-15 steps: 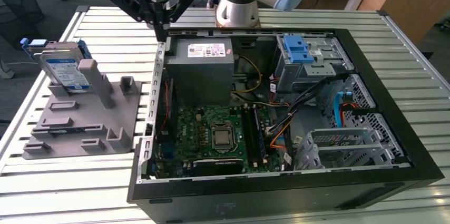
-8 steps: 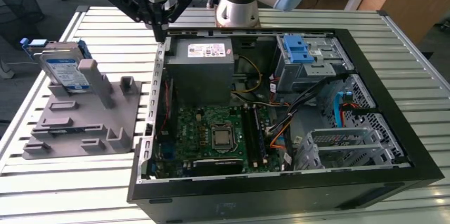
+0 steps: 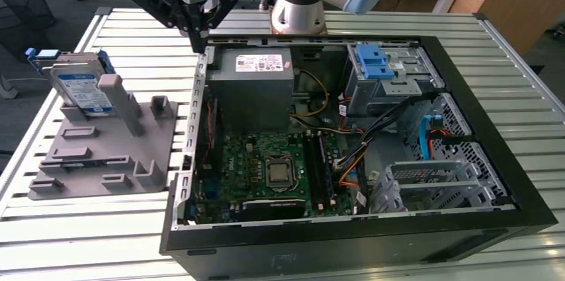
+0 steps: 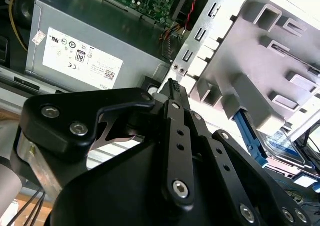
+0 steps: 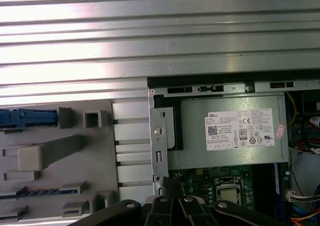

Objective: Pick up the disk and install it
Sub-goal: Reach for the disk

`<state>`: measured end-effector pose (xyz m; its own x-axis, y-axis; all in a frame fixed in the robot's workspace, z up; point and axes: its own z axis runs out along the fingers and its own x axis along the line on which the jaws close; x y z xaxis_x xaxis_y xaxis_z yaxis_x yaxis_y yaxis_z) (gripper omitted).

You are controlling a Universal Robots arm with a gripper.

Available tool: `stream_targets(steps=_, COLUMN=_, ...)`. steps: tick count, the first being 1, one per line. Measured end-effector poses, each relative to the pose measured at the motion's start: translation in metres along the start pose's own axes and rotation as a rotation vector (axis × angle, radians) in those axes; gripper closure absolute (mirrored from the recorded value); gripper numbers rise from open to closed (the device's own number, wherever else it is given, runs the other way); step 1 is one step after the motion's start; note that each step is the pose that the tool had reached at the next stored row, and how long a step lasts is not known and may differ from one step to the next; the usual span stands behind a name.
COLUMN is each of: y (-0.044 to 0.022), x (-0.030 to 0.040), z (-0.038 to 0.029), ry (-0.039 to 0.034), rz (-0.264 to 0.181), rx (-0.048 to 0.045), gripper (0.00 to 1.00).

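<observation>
The disk (image 3: 81,88) is a silver drive with a white-and-blue label in a blue carrier frame. It stands leaning in the grey fixture (image 3: 106,155) on the exterior view's left. The second wrist view shows its label face (image 4: 281,145), and the first wrist view its blue frame edge (image 5: 25,117). My gripper (image 3: 196,41) hangs above the left wall of the open computer case, between the fixture and the power supply, well apart from the disk. Its black fingers (image 4: 172,89) meet at the tips with nothing between them; the tips (image 5: 167,185) also show in the first wrist view.
The open black computer case (image 3: 494,96) lies on a slatted metal table (image 3: 106,241). Inside are a grey power supply (image 3: 256,73) with a white sticker, a green motherboard (image 3: 269,172), loose cables, and a metal drive cage with a blue latch (image 3: 374,63).
</observation>
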<state>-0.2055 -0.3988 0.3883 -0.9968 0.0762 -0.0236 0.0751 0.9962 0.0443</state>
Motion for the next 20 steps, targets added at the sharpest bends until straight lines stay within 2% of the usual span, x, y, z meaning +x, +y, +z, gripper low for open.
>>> stream_targets(steps=10, y=-0.0003, x=0.0034, z=0.0000, ry=0.0000, rz=0.000, rx=0.0000, gripper=0.89)
stream_targets(steps=12, y=-0.0012, x=0.0151, z=0.0000, ry=0.0001, rz=0.000, rx=0.0000, gripper=0.89)
stream_targets(steps=20, y=-0.0012, x=0.0153, z=0.0001, ry=0.0021, rz=0.000, rx=0.0002, gripper=0.89)
